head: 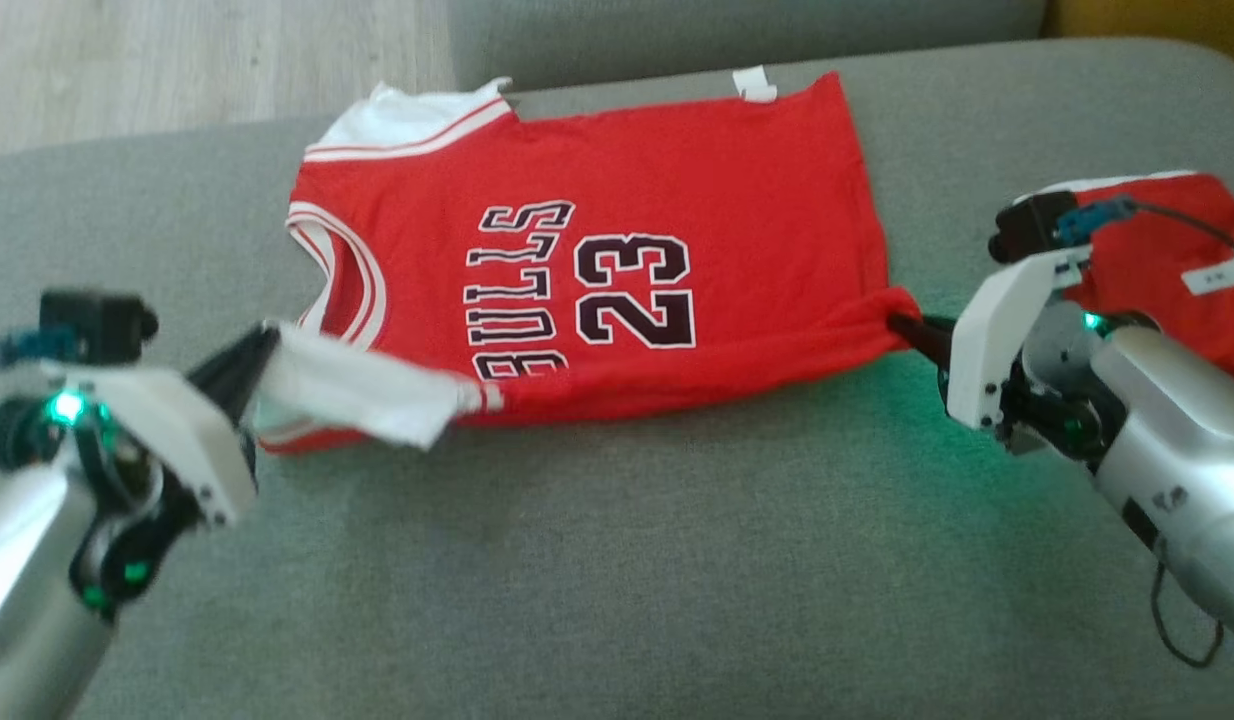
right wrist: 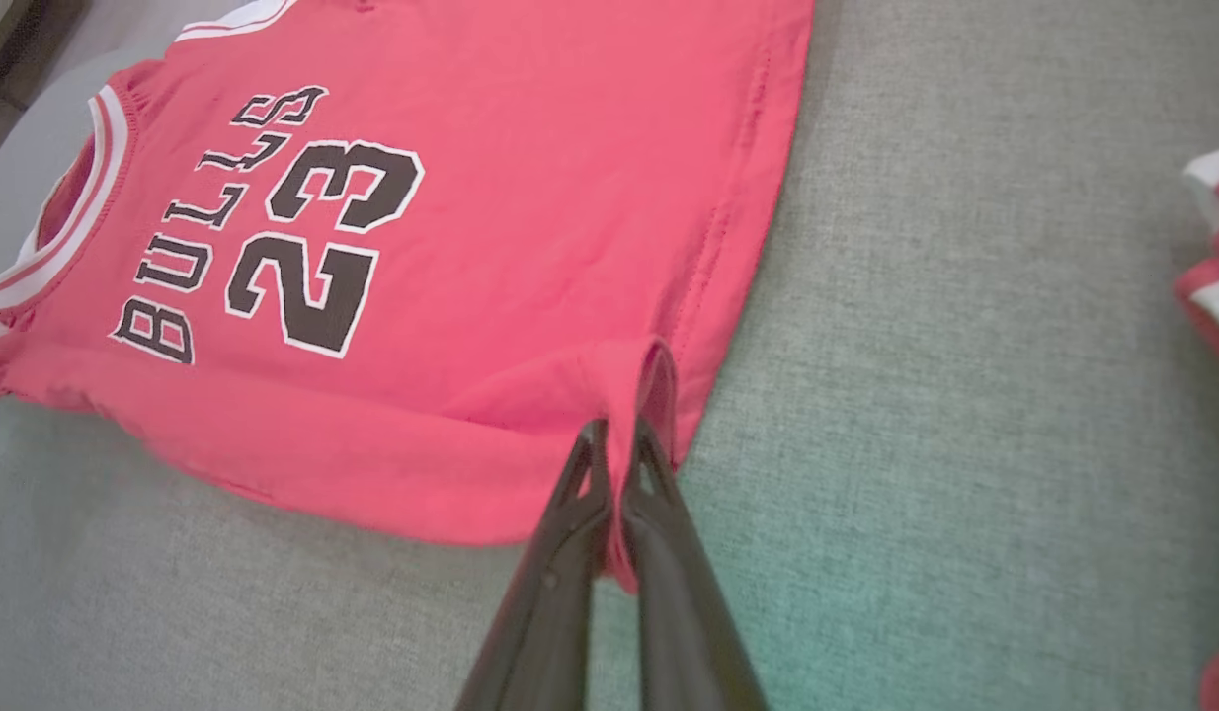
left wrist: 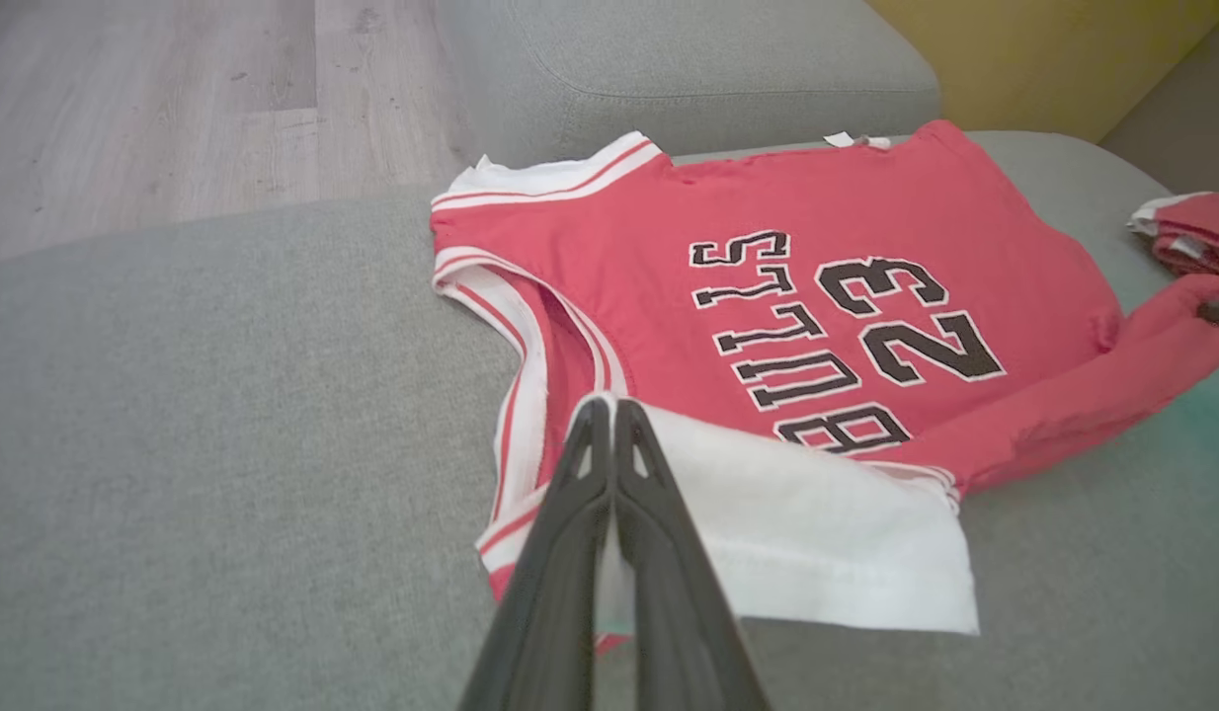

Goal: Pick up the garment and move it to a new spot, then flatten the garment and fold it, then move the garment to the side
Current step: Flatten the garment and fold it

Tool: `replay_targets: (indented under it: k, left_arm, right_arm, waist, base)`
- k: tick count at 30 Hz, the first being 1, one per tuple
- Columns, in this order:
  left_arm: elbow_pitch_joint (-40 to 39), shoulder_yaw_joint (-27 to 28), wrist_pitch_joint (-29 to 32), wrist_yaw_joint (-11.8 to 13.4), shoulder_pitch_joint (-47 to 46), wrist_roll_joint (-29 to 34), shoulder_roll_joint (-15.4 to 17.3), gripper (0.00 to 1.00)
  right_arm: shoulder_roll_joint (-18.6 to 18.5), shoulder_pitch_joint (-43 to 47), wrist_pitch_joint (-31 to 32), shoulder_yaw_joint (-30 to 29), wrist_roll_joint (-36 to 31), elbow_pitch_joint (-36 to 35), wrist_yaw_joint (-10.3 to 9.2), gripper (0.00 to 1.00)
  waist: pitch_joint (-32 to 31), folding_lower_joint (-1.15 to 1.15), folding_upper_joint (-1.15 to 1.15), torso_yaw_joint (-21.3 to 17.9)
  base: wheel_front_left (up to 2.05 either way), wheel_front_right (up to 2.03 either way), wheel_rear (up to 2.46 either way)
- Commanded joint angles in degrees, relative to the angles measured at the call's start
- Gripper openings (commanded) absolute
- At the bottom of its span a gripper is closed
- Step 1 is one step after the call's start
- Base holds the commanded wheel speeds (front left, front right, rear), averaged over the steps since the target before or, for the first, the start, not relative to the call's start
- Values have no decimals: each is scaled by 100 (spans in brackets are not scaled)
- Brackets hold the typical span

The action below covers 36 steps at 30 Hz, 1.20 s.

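Left fingers (left wrist: 585, 459) pinch a white flap at the shoulder end of the red jersey (head: 677, 170), and right fingers (right wrist: 585, 469) clamp its hem corner. It lies spread on the grey sofa (head: 617, 560), its near edge seemingly raised between them.

The right arm (head: 1157, 420) is covering part of a second red garment (head: 1167, 240) (the picture's edge is cutting it off too). The jersey (head: 677, 170) is hiding part of its letter B (head: 522, 365) under its own folded edge.
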Motion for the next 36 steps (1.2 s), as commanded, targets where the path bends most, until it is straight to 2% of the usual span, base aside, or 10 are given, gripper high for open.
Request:
replay_targets:
  k: [1,15,16,17,18,19,23,29,32,36]
  left_arm:
    - [15,256,35,-56,-577,88,147,0]
    - [1274,-248,299,-243,-2128,669,-242,0]
    - [1369,-270,223,-248,-2223,734,-279,0]
    - [1458,-275,78,-241,-2322,821,-324,36]
    - [1560,-263,-111,-207,-2416,913,-379,91]
    - [1675,-243,-328,-154,-2506,1011,-435,100]
    - [2077,-73,-1441,20,-2785,1260,-728,100]
    - [2456,277,-3124,128,-2789,1266,-1157,100]
    - [2350,500,-3475,2,-2558,1082,-1405,100]
    - [1786,993,-3549,-42,-2046,1133,-1673,100]
  right_arm:
    - [46,-250,4,-85,24,-16,-5,0]
    - [313,-873,-50,-76,-110,568,-5,0]
    - [328,-940,-177,-75,-176,616,-5,87]
    - [351,-991,-296,-100,-208,698,-5,100]
    - [382,-1032,-392,-117,-236,788,-5,100]
    - [408,-1076,-530,-139,-271,868,-5,100]
    - [521,-1165,-1204,-323,-287,1103,-5,100]
    - [510,-1089,-2756,-565,-415,1152,-5,100]
    - [497,-961,-3459,-660,-538,1086,-5,100]
    - [448,-759,-3671,-1127,-897,779,-5,100]
  waist:
    - [133,-1,0,21]
    - [639,-1,0,-50]
    - [673,-1,0,-56]
    - [704,-1,0,-57]
    - [727,-1,0,-53]
    - [748,-1,0,-49]
    - [777,-1,0,-17]
    - [543,-1,0,62]
    - [360,-1,0,92]
    - [140,-1,0,128]
  base:
    - [0,0,0]
    - [0,0,0]
    - [0,0,0]
    - [0,0,0]
    - [0,0,0]
    - [0,0,0]
    - [0,0,0]
    - [0,0,0]
    - [0,0,0]
    - [0,0,0]
